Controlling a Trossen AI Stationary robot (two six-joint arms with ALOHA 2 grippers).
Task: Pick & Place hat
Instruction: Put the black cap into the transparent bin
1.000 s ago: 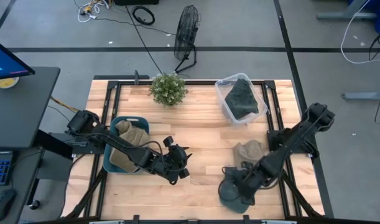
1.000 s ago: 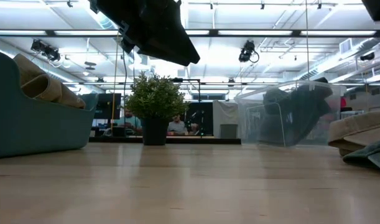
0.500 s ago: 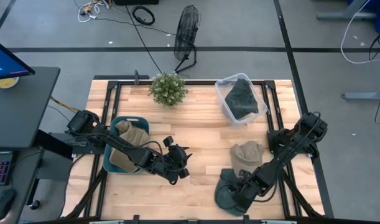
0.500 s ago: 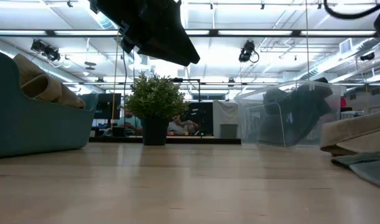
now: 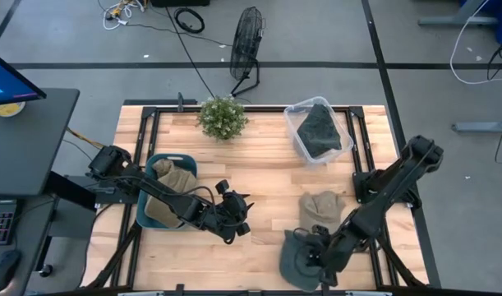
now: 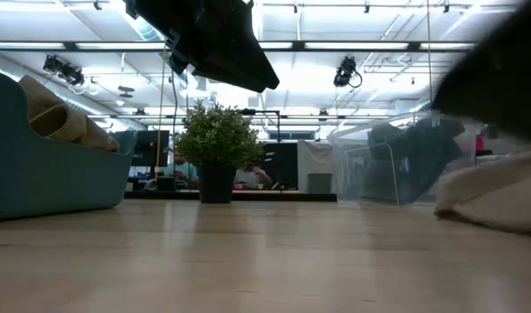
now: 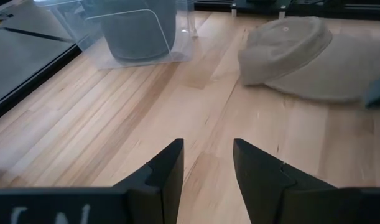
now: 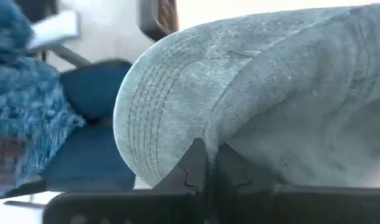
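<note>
A dark grey-green hat (image 5: 293, 265) is near the table's front edge, right of the middle, with my right gripper (image 5: 315, 256) shut on it. The right wrist view shows its stitched brim (image 8: 152, 124) and crown (image 8: 289, 93) above the shut fingers (image 8: 209, 167). In the low view it is only a dark blur (image 6: 500, 69) above the tabletop. A tan hat (image 5: 323, 205) lies on the table just beyond it. My left gripper (image 5: 238, 218) hangs open over the table's middle with nothing between its fingers (image 7: 208, 165). My right gripper pinches a fold of the grey-green hat (image 8: 205, 135) where the brim meets the crown, between its two shut fingers. The rest of the hat bulges past the fingertips. Whether the hat is clear of the table I cannot tell.
A blue bin (image 5: 170, 156) holding tan hats stands at the left. A clear bin (image 5: 302, 146) with a dark hat stands at the far right, and a potted plant (image 5: 223, 117) at the far middle. Bare wood lies between the arms.
My right gripper has shut on the grey-green hat and gone toward the table's near edge and a little to the left. The hat has gone along with it. The tan hat has shifted slightly the same way.
</note>
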